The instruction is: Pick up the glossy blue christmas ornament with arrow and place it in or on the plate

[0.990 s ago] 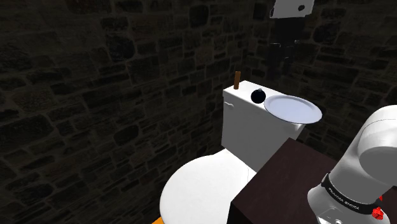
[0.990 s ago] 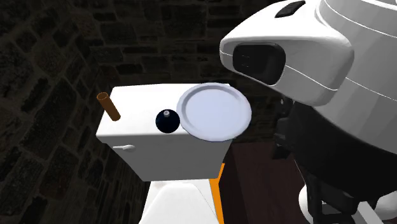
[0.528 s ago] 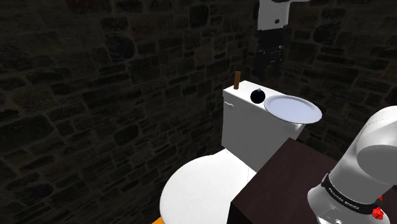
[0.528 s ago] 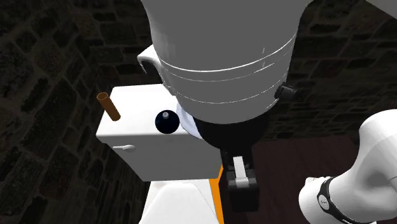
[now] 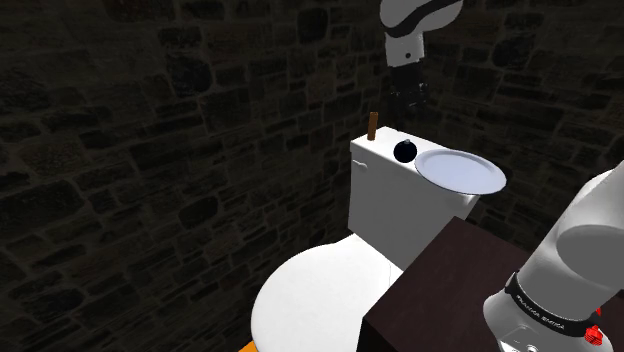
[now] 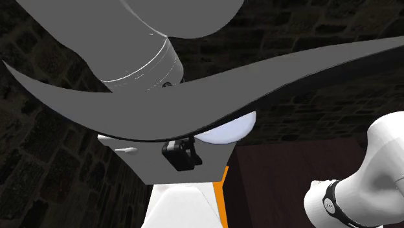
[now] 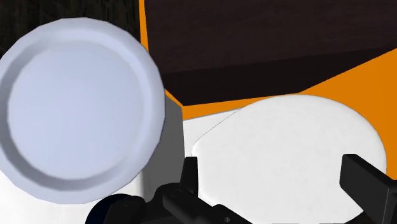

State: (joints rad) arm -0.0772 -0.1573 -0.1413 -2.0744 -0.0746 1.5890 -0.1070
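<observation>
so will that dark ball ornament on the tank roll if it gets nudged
Probably yes: the ornament looks round and sits on the flat tank top beside the plate, so a nudge could roll it. Its smooth curve may also slip in a pinch.

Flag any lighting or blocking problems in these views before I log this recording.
Shoulder view: dim, stone wall nearly black, the dark ornament hard to read beside the pale plate. Second exterior view: the arm, close to the lens, covers most of the scene. Wrist view: evenly lit, plate and open gripper plain.
</observation>
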